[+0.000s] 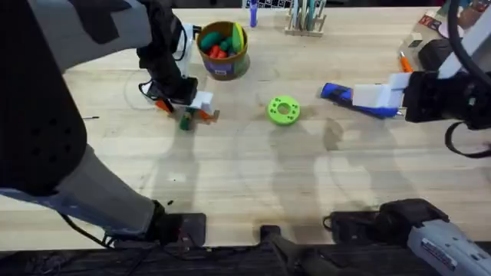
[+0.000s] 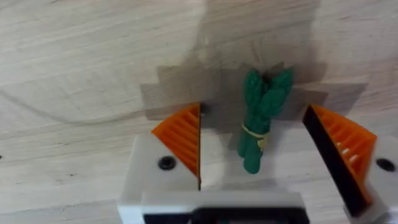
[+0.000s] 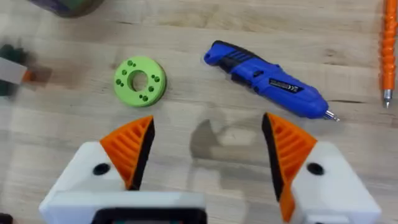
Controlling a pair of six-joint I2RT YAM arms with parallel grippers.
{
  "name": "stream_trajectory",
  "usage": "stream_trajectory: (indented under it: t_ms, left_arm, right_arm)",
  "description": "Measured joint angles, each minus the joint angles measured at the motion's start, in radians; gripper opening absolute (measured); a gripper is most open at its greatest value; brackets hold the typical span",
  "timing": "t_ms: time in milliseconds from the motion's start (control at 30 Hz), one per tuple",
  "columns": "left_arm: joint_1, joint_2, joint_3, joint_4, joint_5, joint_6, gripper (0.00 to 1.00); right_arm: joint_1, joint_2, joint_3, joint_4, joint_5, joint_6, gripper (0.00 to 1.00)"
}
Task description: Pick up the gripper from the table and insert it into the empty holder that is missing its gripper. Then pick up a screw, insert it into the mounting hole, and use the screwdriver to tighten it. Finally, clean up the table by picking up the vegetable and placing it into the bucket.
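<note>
The vegetable [image 2: 258,118], dark green with a leafy tuft, lies on the wooden table [image 2: 74,62] between the orange pads of my left gripper [image 2: 261,146], which stands open around it without touching. From overhead the vegetable [image 1: 185,121] sits just in front of the left gripper [image 1: 188,110]. The bucket [image 1: 223,50], orange-brown and holding red, orange and green toys, stands close behind. The blue screwdriver [image 3: 267,78] lies flat beyond my open right gripper [image 3: 208,149], which hovers over bare wood. The loose gripper, holder and screw are out of view.
A green round disc [image 1: 283,110] lies mid-table between the two arms. A slim orange pen-like tool [image 3: 388,50] rests at the far right. A tool rack [image 1: 305,19] stands at the table's back edge. Bare wood stretches across the front half.
</note>
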Motion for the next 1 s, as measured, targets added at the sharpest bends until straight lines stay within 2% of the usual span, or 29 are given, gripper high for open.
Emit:
stream_trajectory:
  t_ms: [100, 133, 167, 300, 333, 367, 533, 700, 867, 1000]
  left_arm:
    - [0.000, 0.000, 0.000, 0.002, -0.002, -0.009, 0.955]
    - [0.000, 0.000, -0.001, 0.003, -0.003, -0.011, 0.906]
    - [0.000, 0.000, -0.001, 0.002, -0.006, -0.015, 0.785]
    - [0.000, 0.000, -0.003, -0.001, 0.001, -0.016, 0.169]
    - [0.000, -0.003, -0.002, 0.001, -0.004, -0.015, 0.050]
    - [0.000, -0.003, -0.006, 0.003, -0.003, -0.021, 0.016]
    - [0.000, -0.013, -0.006, 0.003, 0.002, -0.035, 0.017]
    - [0.000, -0.133, 0.010, -0.010, 0.004, -0.045, 0.016]
    - [0.000, -0.294, 0.107, -0.001, 0.005, -0.050, 0.015]
    - [0.000, -0.362, 0.172, 0.025, 0.018, -0.050, 0.015]
  right_arm:
    - [0.000, 0.000, 0.000, 0.000, 0.000, 0.000, 0.986]
    - [0.000, 0.000, 0.000, 0.000, 0.000, 0.000, 0.987]
    - [0.000, 0.000, 0.000, 0.000, 0.000, 0.000, 0.987]
    - [0.000, 0.000, 0.000, 0.000, 0.000, 0.000, 0.987]
    - [0.000, 0.000, 0.000, 0.000, 0.000, 0.000, 0.985]
    - [0.000, 0.000, 0.000, 0.000, 0.000, 0.000, 0.987]
    - [0.000, 0.000, 0.000, 0.000, 0.000, 0.000, 0.985]
    - [0.000, 0.000, 0.000, 0.001, 0.000, 0.000, 0.983]
    - [0.000, 0.000, 0.000, 0.001, 0.000, 0.000, 0.985]
    - [0.000, 0.000, 0.000, 0.001, 0.000, 0.000, 0.985]
